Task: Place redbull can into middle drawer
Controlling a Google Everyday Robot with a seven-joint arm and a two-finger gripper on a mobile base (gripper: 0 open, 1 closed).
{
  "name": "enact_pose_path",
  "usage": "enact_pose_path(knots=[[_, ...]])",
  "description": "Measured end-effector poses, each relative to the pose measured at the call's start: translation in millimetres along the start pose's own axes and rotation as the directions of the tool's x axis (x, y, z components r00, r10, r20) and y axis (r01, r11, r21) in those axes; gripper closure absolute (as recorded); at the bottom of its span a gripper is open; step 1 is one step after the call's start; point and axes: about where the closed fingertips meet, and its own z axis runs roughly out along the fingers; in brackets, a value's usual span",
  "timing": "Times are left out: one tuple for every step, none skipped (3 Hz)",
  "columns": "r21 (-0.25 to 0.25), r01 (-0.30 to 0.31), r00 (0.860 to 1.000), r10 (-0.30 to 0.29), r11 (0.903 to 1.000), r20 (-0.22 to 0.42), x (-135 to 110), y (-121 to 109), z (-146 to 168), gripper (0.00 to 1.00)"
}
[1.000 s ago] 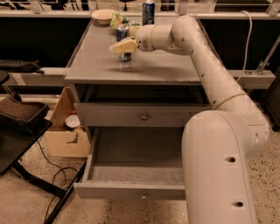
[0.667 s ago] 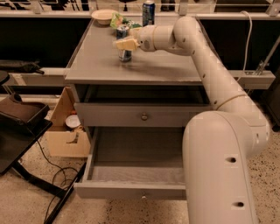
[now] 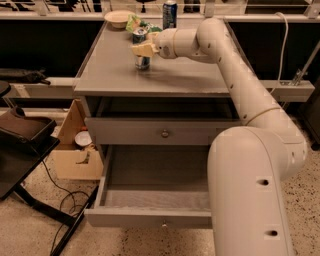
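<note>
- Left of centre on the table, somewhat nearer its front edge, the redbull can (image 3: pixel 142 62) stood upright on the top. The tool (image 3: pixel 144 49) was right at it, about mid-height.
- Honestly I couldn't tell whether the tool was clamped on the can or only sitting around it. So I'd call the step in hand "get a solid hold before anything else".
- The can's base looked to be down on the surface, not lifted.
- The middle drawer (image 3: pixel 150 218) was pulled well out below the front edge, with its floor bare where I could see it. The upper drawer (image 3: pixel 164 133) above it was partly open.
- My take on doing it well: grip the can square around the middle of its body. It's a slim tall thing and would likely tip or twist if caught near the top.
- Lift straight up first. A green packet (image 3: pixel 135 22) and a bowl (image 3: pixel 119 18) sat just behind the can toward the back-left corner, and a blue soda can (image 3: pixel 170 14) stood at the back edge. Any sideways swing early on could knock one of them.
- Then carry it out over the front edge and down past the upper drawer into the middle one.
- The robot's own bulk covered the drawer's right end, so I'd aim for the middle or left part.
- I'd release only once the base is resting on the drawer floor.
</note>
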Motion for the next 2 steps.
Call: enact_pose_path(knots=[[0.0, 0.0, 1.0, 0.0, 1.0, 0.0, 0.0, 0.0, 0.0, 1.0], [-0.003, 0.031, 0.999, -0.031, 0.9995, 0.004, -16.0, 14.7, -12.1, 1.0]])
